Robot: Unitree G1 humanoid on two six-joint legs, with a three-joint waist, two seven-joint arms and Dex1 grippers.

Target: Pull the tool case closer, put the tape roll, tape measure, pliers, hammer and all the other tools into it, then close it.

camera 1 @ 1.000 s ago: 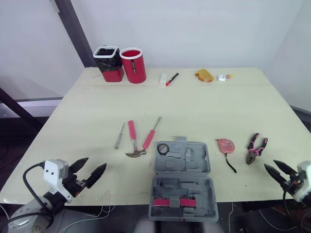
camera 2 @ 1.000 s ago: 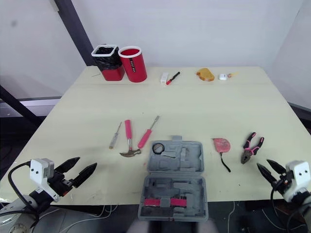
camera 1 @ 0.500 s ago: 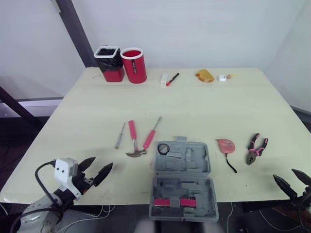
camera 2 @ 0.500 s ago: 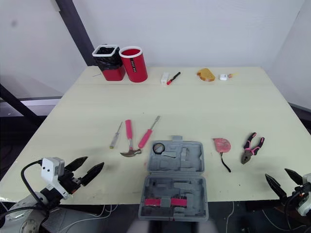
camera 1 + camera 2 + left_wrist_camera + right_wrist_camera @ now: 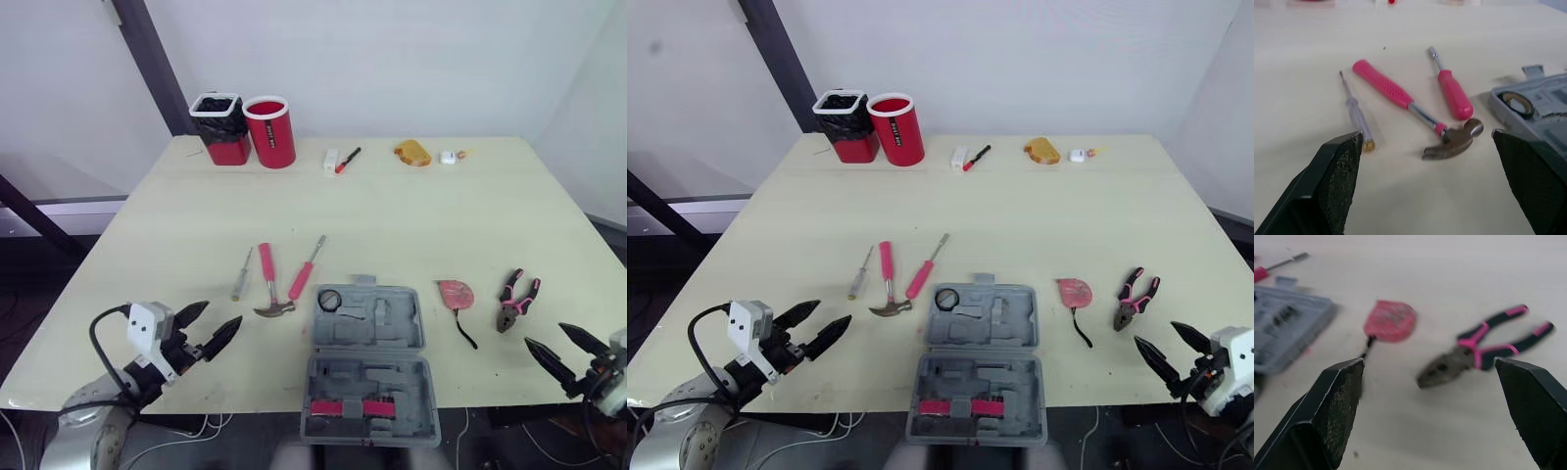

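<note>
While the tool case (image 5: 369, 362) lies open with the tape roll (image 5: 329, 300) in it, little else looks done: the left gripper (image 5: 220, 313), fingers apart, has the hammer (image 5: 269, 286) ahead and the case alongside; the right gripper (image 5: 546, 335), also spread, faces the pliers (image 5: 514, 299) and tape measure (image 5: 454, 292).

- A bare test room or lab rather than a home: plain white walls (image 5: 411, 59), with a dark slanted strut (image 5: 147, 59) behind.
- One pale counter (image 5: 392, 206) carries a grey tool case (image 5: 368, 367) at its near edge.
- Loose cables (image 5: 211, 428) hang below that edge.
</note>
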